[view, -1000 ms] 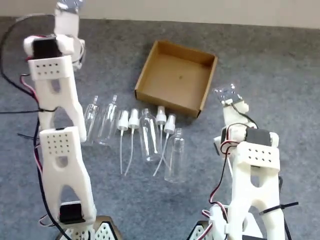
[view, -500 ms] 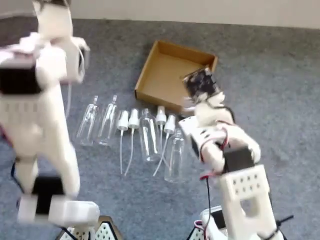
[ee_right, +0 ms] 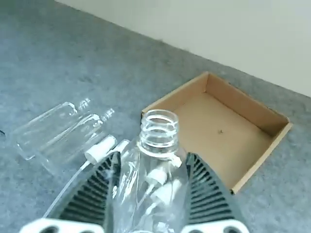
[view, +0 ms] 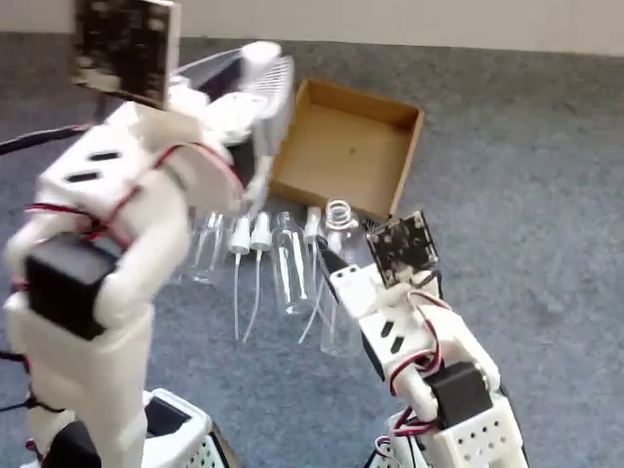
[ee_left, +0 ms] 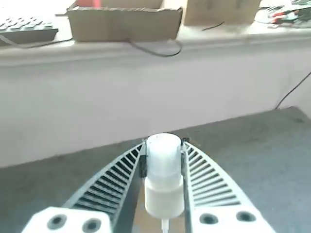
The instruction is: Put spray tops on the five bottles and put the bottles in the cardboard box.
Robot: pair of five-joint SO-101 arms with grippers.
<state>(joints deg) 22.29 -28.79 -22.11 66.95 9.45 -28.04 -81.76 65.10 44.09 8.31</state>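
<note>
My left gripper [ee_left: 163, 145] is shut on a white spray top [ee_left: 164, 179], its thin tube hanging below. In the high view the left gripper [view: 265, 68] is raised beside the left edge of the cardboard box [view: 351, 146]. My right gripper [ee_right: 153, 162] is shut on a clear bottle [ee_right: 158, 141], held upright with its neck open. In the high view this bottle [view: 338, 216] stands in front of the box's near wall, with the right gripper [view: 336, 258] around its body. The box [ee_right: 218, 126] holds nothing.
More clear bottles [view: 290, 263] lie on the grey carpet in front of the box, two of them [ee_right: 63, 128] side by side at the left. Loose spray tops [view: 250, 232] with long tubes lie between them. The left arm's bulk hides the carpet at the left.
Both arms swung in toward the middle. The right gripper rose and now holds a bottle upright. The left gripper moved over next to the box's left edge.
</note>
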